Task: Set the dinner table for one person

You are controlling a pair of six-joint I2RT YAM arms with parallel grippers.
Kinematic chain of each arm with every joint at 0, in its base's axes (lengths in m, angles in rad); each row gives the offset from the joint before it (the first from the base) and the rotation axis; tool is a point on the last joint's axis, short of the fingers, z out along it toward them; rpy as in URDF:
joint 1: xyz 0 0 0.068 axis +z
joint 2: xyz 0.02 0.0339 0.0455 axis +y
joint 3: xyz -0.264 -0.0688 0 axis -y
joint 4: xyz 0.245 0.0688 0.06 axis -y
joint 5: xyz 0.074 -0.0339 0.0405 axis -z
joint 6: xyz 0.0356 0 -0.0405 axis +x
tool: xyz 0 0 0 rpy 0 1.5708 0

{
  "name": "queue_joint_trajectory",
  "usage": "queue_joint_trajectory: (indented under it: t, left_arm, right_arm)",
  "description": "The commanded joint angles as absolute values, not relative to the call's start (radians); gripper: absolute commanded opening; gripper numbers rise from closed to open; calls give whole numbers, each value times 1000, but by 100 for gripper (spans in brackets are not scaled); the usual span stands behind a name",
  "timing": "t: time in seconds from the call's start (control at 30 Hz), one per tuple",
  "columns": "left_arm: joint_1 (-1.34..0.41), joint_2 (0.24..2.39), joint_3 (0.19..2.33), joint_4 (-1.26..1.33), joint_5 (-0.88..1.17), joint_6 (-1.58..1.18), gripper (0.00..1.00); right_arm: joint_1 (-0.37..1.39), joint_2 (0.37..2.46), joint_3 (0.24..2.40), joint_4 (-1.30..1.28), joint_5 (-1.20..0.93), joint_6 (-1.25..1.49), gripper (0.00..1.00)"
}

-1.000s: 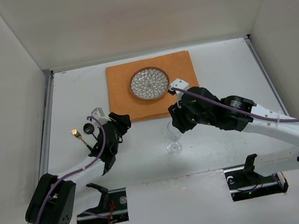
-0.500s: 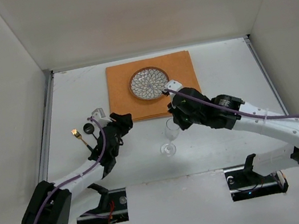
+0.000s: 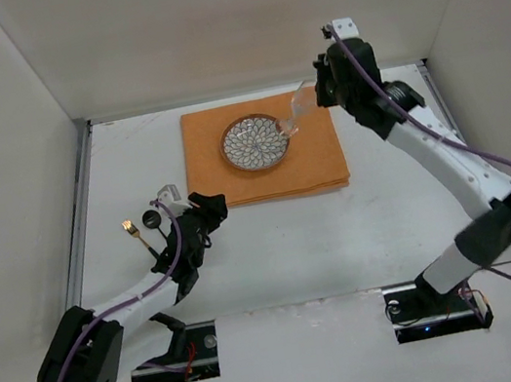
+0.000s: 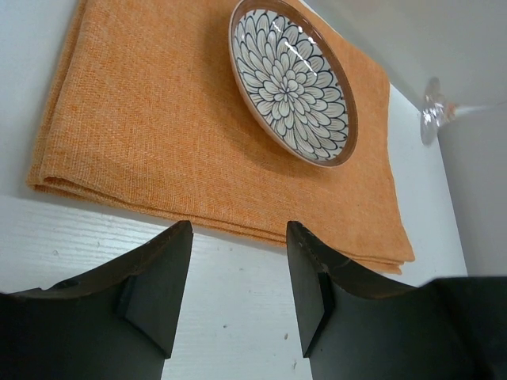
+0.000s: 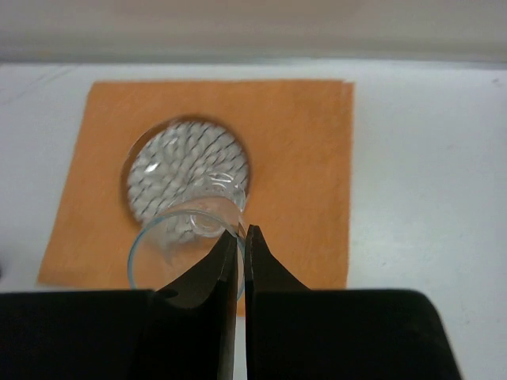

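A clear wine glass (image 3: 293, 113) hangs tilted in the air over the plate's right edge. My right gripper (image 3: 316, 95) is shut on its rim, which shows pinched between the fingers in the right wrist view, glass (image 5: 184, 237), gripper (image 5: 242, 234). A patterned plate (image 3: 255, 142) lies on an orange mat (image 3: 223, 172) on the white dinner table (image 3: 388, 212). My left gripper (image 3: 210, 205) stands open and empty just off the mat's front left edge; its wrist view shows the gripper (image 4: 238, 237), mat (image 4: 150, 119), plate (image 4: 291, 79) and the glass's foot (image 4: 433, 112).
A small gold fork (image 3: 133, 231) lies on the table left of the left arm. Metal rails (image 3: 81, 212) run along the table's side edges, and white walls close in the back and sides.
The right gripper closed on the glass, lifted it off the table in front of the mat, and swung it up to the far right over the plate. The left arm hardly moved.
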State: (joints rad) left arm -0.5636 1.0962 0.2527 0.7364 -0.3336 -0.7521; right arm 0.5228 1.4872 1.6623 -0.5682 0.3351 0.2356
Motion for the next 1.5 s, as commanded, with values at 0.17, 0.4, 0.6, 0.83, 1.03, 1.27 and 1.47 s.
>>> queue_joint_trajectory:
  t: [0.17,0.4,0.6,0.83,1.03,1.27,1.47]
  left_arm:
    - [-570,1075,244,776,-347,-747,49]
    - [-573,1123,258,782,-333,-753,49]
    - [-553,1135,256,782,-325,-758,50]
    - [-550,1137,256,787,-314,-764,50]
    - [-539,1150,258,787,-305,-765,50]
    - [-539,1155,259,787,-302,-770,50]
    - [-545,1161,262,787,-296,-776,50]
  right_arm:
    - [346,1851,2043,-506,360,265,0]
    - [303,2045,2246,-603,364,264,0]
    - [300,2100,2259,-600,367,245,0]
    - [304,2175,2310,-620,373,227,5]
    - [304,2186,2326,-601,376,235,31]
    - [311,2161,2336,-577,377,235,40]
    - [314,2143,2339,-577,377,229,42]
